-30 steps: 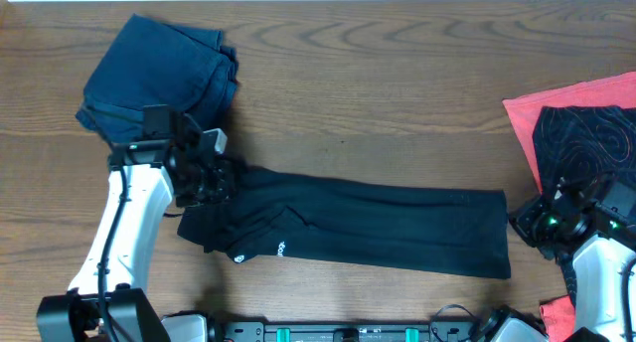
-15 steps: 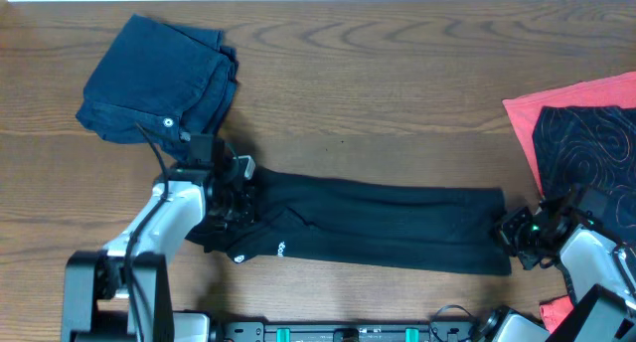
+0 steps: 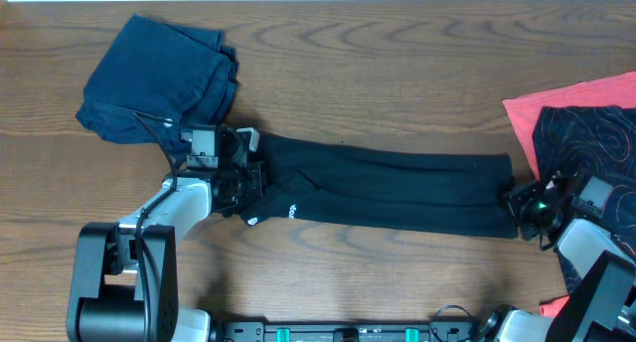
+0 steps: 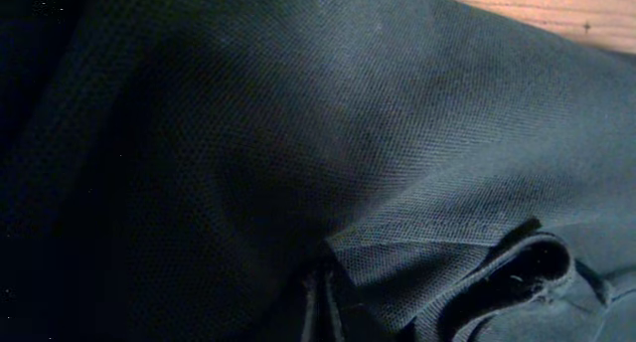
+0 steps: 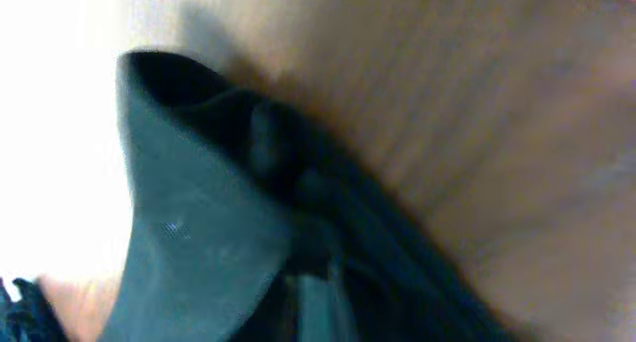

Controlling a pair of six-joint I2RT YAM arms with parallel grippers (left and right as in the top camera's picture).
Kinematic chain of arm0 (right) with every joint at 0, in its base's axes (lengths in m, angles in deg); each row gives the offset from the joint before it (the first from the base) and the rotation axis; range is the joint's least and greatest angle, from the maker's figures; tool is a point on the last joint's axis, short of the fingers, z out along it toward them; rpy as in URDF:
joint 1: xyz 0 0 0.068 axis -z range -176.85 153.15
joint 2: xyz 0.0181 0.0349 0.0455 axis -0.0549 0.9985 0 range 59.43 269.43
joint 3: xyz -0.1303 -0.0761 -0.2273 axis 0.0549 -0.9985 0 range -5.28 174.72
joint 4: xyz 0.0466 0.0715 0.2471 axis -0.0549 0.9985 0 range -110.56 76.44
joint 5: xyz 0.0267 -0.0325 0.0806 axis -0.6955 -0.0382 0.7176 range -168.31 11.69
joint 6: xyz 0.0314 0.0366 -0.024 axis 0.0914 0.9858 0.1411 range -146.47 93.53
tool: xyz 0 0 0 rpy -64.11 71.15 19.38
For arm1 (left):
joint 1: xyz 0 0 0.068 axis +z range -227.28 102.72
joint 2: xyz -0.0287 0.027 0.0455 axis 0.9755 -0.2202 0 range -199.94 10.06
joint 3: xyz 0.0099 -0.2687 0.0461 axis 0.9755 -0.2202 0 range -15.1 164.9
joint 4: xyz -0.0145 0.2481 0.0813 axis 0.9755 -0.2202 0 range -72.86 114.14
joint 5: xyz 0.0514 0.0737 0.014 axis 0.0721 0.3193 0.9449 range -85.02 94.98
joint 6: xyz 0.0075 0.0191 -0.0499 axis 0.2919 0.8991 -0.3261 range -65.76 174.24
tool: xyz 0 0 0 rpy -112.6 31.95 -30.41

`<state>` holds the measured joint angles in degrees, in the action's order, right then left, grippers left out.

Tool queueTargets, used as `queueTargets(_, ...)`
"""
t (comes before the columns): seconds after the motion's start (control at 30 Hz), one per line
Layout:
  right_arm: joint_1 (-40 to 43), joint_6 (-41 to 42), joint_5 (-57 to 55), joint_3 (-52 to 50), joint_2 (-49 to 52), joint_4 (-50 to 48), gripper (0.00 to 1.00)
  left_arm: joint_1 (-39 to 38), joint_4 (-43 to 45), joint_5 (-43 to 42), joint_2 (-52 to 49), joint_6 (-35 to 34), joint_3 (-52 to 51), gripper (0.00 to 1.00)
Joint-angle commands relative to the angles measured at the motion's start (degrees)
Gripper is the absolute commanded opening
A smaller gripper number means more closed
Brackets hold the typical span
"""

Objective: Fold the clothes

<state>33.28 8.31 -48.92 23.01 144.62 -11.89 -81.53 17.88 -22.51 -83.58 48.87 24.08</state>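
Shirt [image 3: 388, 188] stretched on table [image 3: 397, 64]. Left gripper [image 3: 248, 181] clamped on its left end. Right gripper [image 3: 515, 201] at other end, grip unclear. Blue garment [image 3: 159, 79] just behind left, red cloth [image 3: 566, 108] beside right.

Wide open surface [image 3: 397, 74] beyond the black shirt [image 3: 397, 188]; blocked far left by folded blue garment [image 3: 159, 79], far right by red cloth pile [image 3: 586, 113].
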Motion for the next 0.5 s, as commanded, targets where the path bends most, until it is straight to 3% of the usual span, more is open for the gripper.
queueTargets(0.0, 0.52, -9.86, 6.29, 0.68, 0.09, 1.88, 0.22, 0.31, -2.99, 4.50, -1.68, -2.29, 1.46, 0.17)
queueTargets(0.1, 2.60, -15.15, 9.07, 4.68, -2.67, 9.90, 0.31, 0.31, -8.61, 3.89, -1.01, -2.49, 4.02, 0.48)
queueTargets(0.2, 4.26, -20.57, 7.67, 10.47, -4.90, 19.34, 0.40, 0.31, -14.19, 3.65, 0.33, -2.45, 6.34, 0.52)
queueTargets(0.3, 4.39, -22.45, -2.38, 15.56, -5.42, 25.81, 0.55, 0.31, -17.20, 1.40, 2.93, -2.45, 7.48, 0.56)
queueTargets(0.37, 4.33, -22.45, -5.68, 15.65, -5.38, 25.57, 0.62, 0.31, -17.55, -0.66, 5.01, -2.45, 7.58, 0.63)
queueTargets(0.47, 4.33, -22.69, -8.28, 14.47, -4.37, 23.91, 0.63, 0.31, -18.40, -2.12, 8.70, -2.47, 7.58, 0.69)
